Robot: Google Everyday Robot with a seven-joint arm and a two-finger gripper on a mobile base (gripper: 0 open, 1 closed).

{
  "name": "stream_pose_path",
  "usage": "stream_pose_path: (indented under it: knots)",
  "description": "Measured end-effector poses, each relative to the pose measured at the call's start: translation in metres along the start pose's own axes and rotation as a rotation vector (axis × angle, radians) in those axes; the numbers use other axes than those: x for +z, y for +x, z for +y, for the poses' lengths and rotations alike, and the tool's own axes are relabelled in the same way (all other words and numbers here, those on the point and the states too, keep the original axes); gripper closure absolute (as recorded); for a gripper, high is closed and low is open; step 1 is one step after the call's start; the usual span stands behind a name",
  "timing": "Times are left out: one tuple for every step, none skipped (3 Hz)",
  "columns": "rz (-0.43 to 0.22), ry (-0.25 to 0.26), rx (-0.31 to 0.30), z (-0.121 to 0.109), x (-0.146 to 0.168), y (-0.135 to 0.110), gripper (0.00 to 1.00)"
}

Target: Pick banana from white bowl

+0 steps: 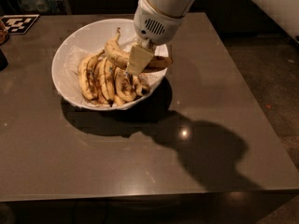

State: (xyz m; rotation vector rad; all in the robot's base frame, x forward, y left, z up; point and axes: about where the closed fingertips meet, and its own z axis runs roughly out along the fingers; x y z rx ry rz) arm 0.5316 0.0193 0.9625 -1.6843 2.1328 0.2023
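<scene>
The white bowl point(86, 34) stands on the far left part of the dark table, lined with crumpled white paper. The banana point(117, 55), long and curved with its stem pointing up and back, is raised over the bowl's right half, its brown end point(163, 62) reaching over the rim. My gripper point(138, 62) comes down from above and is shut on the banana's middle; one cream finger point(139, 59) covers it. Several shorter dark-streaked bananas point(103, 80) lie bunched in the bowl below.
The dark brown table point(187, 148) extends right and toward me, with edges at the front and right. A black-and-white marker tag point(18, 23) lies at the far left corner. A dark object point(2, 59) sits at the left edge.
</scene>
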Motion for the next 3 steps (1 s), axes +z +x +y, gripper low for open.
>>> stream_pose_path:
  knots:
    - [-0.054, -0.003, -0.039, 0.015, -0.023, 0.018, 1.00]
    - [-0.105, 0.003, -0.050, 0.027, -0.043, 0.043, 1.00]
    - [-0.137, 0.017, -0.029, 0.037, -0.057, 0.073, 1.00]
